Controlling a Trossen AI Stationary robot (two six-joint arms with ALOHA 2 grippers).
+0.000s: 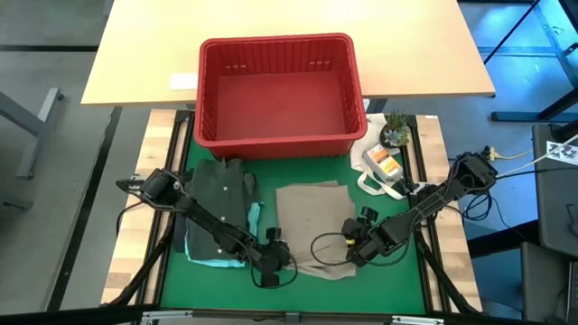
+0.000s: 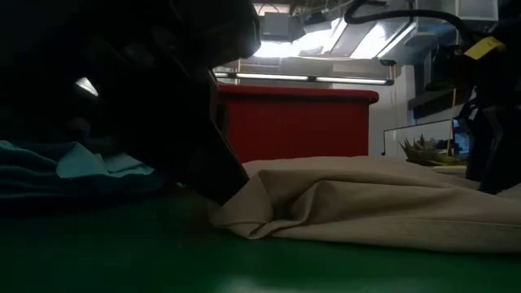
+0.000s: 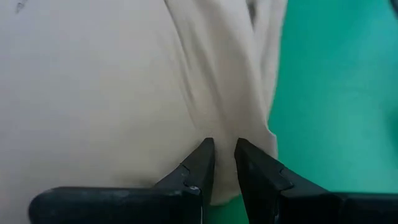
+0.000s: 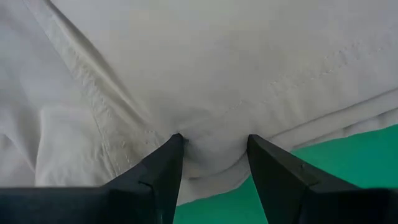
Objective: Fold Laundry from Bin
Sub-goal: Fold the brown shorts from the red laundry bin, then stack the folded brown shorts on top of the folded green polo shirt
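Observation:
The beige-tan garment (image 1: 312, 226) lies folded in a rectangle on the green mat, with both grippers at its near edge. My left gripper (image 1: 274, 264) is at the near left corner, shut on a ridge of cloth (image 3: 93, 93). My right gripper (image 1: 355, 248) is at the near right corner, its fingers set wider with cloth bulging between them (image 4: 217, 62). A dark garment (image 1: 217, 185) lies folded on top of a teal one (image 1: 212, 262) at the mat's left. The red bin (image 1: 275, 41) stands at the far side with nothing in it. My left gripper pinches a raised fold of the beige garment (image 3: 224, 134) at its near left corner between its two fingers. The fingers slant down from the table's left. The garment rests on the mat, its corner bunched up against the fingers (image 2: 236, 199). My right gripper holds the garment's near edge by the right corner, a bulge of cloth (image 4: 211, 158) between its two fingers. Several stacked layers with seams show there. The fingers come steeply from above, and the cloth lies on the mat.
A white bag with loop handles (image 1: 377, 179) holding an orange item (image 1: 386, 162) lies right of the bin, beside a small potted plant (image 1: 395, 131). A wooden tabletop (image 1: 144, 54) carries the bin's far part. Bare green mat (image 1: 361, 293) shows along the near edge.

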